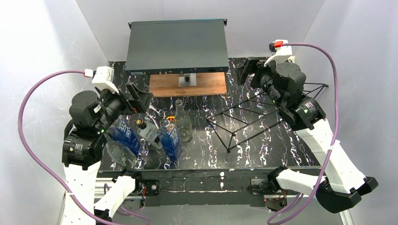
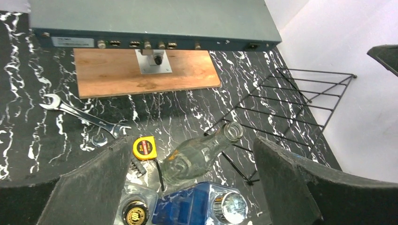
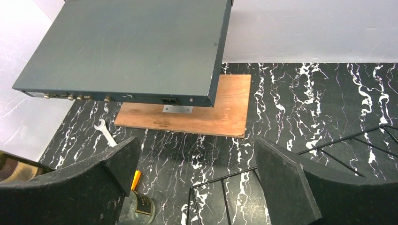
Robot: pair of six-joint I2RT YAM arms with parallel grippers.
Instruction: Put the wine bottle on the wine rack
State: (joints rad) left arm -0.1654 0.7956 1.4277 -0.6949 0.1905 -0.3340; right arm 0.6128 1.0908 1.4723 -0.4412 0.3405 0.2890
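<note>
The clear glass wine bottle (image 1: pixel 183 123) stands upright on the worktop (image 1: pixel 267 151), just left of the wine rack (image 1: pixel 256 112), with nothing touching it. It is probably stiff, smooth, slippery and breakable, so the wide body looks a safer hold than the neck. The left tool (image 2: pixel 190 154) and right tool (image 3: pixel 197 154) both have their jaws apart, empty. The right arm hides part of the rack's middle

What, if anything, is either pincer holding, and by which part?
Nothing is held. The left pincer and the right pincer are both wide open, nothing touching their fingers; the wine rack lies untouched on the table.
</note>
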